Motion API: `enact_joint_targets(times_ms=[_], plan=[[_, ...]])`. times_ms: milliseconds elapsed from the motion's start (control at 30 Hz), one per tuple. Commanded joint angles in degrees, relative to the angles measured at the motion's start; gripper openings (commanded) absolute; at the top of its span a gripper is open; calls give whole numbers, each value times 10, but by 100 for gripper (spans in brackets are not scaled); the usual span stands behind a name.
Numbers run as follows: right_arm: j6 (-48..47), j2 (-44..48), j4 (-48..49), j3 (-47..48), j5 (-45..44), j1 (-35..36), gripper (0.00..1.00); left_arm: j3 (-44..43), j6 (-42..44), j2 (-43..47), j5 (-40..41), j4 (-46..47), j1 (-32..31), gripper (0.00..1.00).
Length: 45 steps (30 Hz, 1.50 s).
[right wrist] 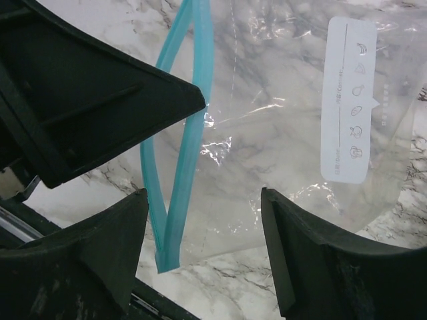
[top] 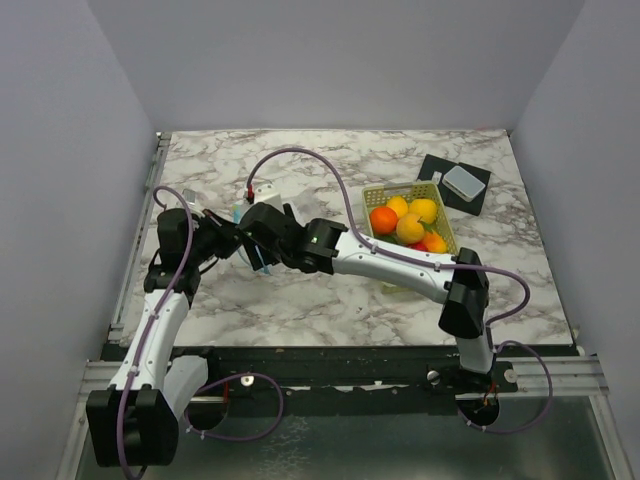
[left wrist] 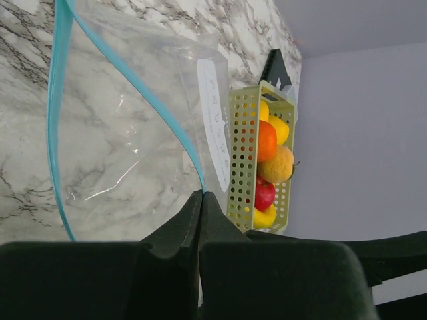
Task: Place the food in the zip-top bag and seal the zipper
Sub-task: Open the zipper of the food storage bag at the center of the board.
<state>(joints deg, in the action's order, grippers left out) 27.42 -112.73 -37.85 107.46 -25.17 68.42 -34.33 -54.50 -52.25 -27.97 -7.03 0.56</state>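
The zip-top bag [left wrist: 127, 127] is clear, with a white label, and hangs over the marble table. Its zipper [left wrist: 167, 113] is a light blue strip, and the mouth gapes open. My left gripper [left wrist: 202, 195] is shut on one strip of the zipper. My right gripper [right wrist: 203, 200] is open at the bag's mouth, with the zipper [right wrist: 190, 133] and clear bag [right wrist: 280, 133] between its fingers. In the top view both grippers [top: 228, 238] [top: 262, 245] meet at the bag [top: 245, 213]. The food [top: 408, 222], orange, yellow and red pieces, lies in a basket.
The pale yellow-green perforated basket [top: 436, 190] stands right of the grippers, also seen in the left wrist view [left wrist: 240, 167]. A black mat with a small grey box [top: 462, 181] lies at the back right. The right arm's link [top: 390, 262] stretches in front of the basket.
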Motion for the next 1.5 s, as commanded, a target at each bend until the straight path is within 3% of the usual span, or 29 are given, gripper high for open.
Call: enact_joint_targets(times_ms=[0,533,767,900,1100,1267,1467], plan=[[13,-26,-8,24,-43,9,73,-24,-13,12,-2,-8,-4,0],[18,-73,-19,57,-140,14,56,-36,-20,15,2,-16,-25,0],[19,-85,-29,67,-170,14,31,-36,-17,14,1,-17,-26,0],[18,-85,-33,67,-185,13,4,-40,-11,12,-1,-17,-28,0],[16,-76,-34,58,-202,14,1,-36,-6,12,-6,-18,-29,0],[11,-69,-33,47,-218,13,1,-37,-3,18,-14,-30,-29,41],[8,-60,-36,30,-248,11,1,-57,32,17,-17,-58,-30,55]])
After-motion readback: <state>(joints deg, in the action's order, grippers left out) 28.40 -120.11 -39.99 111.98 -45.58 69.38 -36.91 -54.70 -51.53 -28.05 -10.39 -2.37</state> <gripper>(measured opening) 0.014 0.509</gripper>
